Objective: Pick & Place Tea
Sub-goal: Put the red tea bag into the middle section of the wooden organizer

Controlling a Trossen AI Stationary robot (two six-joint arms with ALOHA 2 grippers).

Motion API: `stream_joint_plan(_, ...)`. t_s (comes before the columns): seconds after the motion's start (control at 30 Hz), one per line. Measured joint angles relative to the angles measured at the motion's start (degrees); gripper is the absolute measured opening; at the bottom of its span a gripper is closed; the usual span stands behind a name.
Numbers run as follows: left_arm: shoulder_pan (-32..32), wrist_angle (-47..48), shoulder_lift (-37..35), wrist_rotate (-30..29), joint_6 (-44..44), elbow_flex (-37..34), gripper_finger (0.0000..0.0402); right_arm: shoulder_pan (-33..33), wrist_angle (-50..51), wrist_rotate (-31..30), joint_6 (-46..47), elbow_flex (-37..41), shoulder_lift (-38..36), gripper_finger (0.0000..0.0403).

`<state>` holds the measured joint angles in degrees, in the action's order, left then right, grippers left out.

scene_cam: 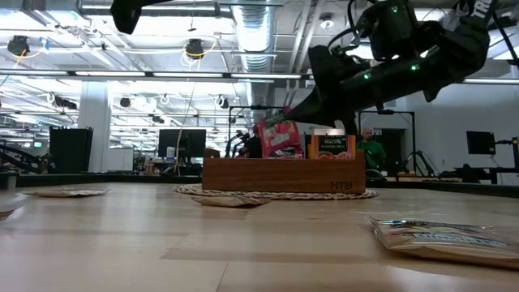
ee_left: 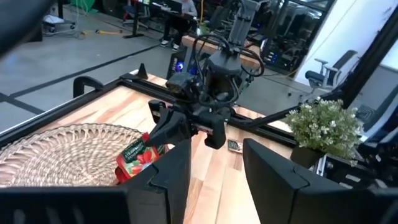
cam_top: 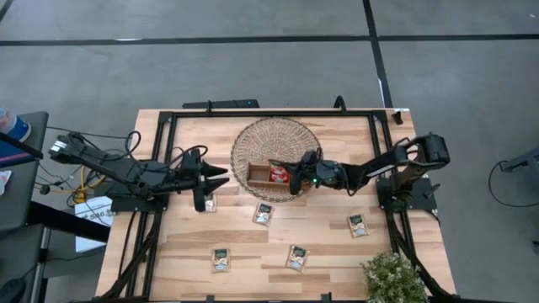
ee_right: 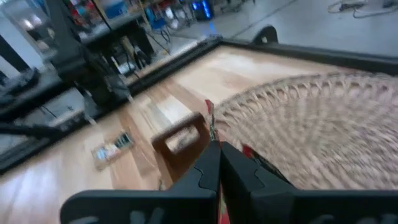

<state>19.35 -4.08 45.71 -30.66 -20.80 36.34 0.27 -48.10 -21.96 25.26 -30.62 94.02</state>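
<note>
R gripper (cam_top: 290,174) is over the wooden tray (cam_top: 263,176), which sits on the wicker basket (cam_top: 276,157) near the tabletop's far edge, about mid-width. From my R wrist cam the fingers (ee_right: 206,168) are pressed together, pinching the edge of a red sachet (cam_top: 277,173); low view shows that sachet (scene_cam: 278,138) tilted at the tray's top, above its wall. An orange sachet (scene_cam: 332,147) stands upright in the tray beside it.

L gripper (cam_top: 221,175) hovers just left of the basket, fingers (ee_left: 177,168) parted w/ a clear gap, holding nothing I can see.

Pale green-topped sachets lie flat on the tabletop: one (cam_top: 209,202) by the L gripper, one (cam_top: 264,214) near centre, one (cam_top: 358,225) toward the right edge, two (cam_top: 221,259) (cam_top: 296,257) toward the near edge. Potted plant (cam_top: 392,279) at the near right corner.
</note>
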Motion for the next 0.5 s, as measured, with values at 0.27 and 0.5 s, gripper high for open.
stream_joint_plan(0.27, 0.00, 0.54, 0.00, 1.43, 2.12, 0.00, 0.0138, 0.93, -2.05, -0.57, 0.68, 0.01, 3.66, 0.0000)
stream_joint_plan(0.5, 0.00, 1.64, 0.02, 1.75, 2.07, 0.00, 0.0138, 0.96, -2.08, -3.30, 0.29, -0.05, 4.30, 0.0000)
